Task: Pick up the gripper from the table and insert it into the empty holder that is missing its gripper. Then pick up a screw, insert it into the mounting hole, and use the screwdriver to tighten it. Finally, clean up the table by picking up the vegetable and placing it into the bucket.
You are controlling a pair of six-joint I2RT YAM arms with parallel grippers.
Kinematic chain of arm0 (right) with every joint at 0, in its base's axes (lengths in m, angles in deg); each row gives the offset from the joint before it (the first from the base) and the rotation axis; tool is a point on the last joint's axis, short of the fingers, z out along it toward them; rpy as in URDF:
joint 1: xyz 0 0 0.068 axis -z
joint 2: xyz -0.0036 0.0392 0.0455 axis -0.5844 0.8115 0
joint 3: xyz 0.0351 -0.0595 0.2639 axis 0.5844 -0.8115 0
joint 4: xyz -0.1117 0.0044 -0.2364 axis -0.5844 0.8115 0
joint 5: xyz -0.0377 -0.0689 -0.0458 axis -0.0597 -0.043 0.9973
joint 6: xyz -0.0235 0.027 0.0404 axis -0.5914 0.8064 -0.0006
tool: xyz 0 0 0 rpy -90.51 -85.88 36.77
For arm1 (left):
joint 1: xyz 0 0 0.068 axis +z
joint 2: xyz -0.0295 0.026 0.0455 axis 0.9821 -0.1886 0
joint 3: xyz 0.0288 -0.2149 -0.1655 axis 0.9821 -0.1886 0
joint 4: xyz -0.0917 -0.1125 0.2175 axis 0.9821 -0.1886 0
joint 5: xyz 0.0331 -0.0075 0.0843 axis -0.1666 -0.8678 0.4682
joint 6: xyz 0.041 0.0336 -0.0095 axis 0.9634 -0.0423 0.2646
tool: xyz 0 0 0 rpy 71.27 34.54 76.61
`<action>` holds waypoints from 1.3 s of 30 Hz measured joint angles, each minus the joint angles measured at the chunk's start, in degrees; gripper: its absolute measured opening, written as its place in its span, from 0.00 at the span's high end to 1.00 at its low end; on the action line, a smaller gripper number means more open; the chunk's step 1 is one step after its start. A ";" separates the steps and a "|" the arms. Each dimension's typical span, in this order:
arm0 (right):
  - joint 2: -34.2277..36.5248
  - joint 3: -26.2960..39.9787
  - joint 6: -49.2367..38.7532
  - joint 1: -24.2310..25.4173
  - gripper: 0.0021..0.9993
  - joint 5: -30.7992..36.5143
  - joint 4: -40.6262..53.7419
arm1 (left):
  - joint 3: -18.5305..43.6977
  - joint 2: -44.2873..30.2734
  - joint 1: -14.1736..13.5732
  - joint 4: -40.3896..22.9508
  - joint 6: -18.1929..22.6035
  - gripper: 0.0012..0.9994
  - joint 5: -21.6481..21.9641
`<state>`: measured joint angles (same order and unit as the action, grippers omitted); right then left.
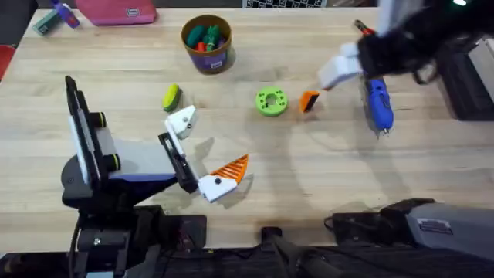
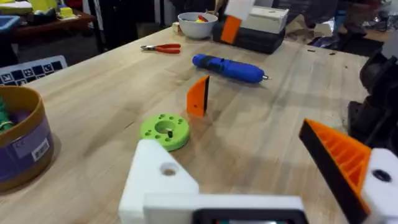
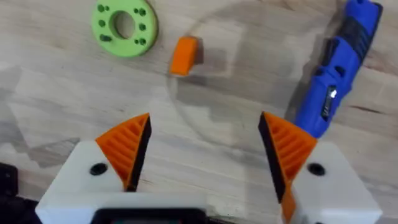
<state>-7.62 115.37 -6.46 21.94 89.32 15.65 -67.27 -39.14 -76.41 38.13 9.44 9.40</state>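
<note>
Your right gripper (image 3: 202,155) hangs wide open above the table and carries nothing, its two orange ribbed pads (image 3: 127,146) spread well apart with bare wood between them. Just beyond those pads stands the gripper (image 3: 184,55) you are meant to collect, a small orange wedge with a black end, upright on the wood and touched by nothing. Beside it lies a flat green disc (image 3: 124,27) ringed with small holes, and on its other side, a little farther off, the blue screwdriver (image 3: 339,68) lies flat. From overhead, the wedge sits between that disc and the screwdriver, toward the right half of the table. Your left gripper (image 1: 202,154) rests on the left half of the table, well apart from the wedge; one of its white finger blocks bears an orange pad, while the other, the holder (image 2: 163,180), is bare with an open mounting hole, so that hand is spread and empty too. The yellow vegetable (image 1: 170,97) lies just beside the holder, and the bucket (image 1: 207,43) stands at the far edge, already holding a few coloured things. By my reading, the very first step is in hand: fetching the wedge. Your next move calls for bringing the open pads forward and down until they straddle the wedge, then closing gently so it does not tip.
</note>
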 joint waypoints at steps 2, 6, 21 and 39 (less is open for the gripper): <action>3.23 2.05 1.88 -2.12 0.01 0.93 0.17 | 0.00 0.01 0.00 0.01 0.00 0.01 0.00; 8.25 3.29 4.84 -5.14 0.01 2.10 0.34 | 0.00 0.01 0.00 0.01 0.00 0.01 0.00; 20.14 3.33 8.08 -7.06 0.01 2.49 -1.41 | 0.00 -0.01 0.00 0.01 0.00 0.01 0.00; 22.52 3.33 15.40 -7.06 0.17 5.28 -5.56 | 0.00 -0.01 0.00 0.01 -0.02 0.01 0.00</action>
<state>14.90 118.70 8.94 14.87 94.61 10.09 -67.27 -39.15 -76.41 38.14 9.42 9.40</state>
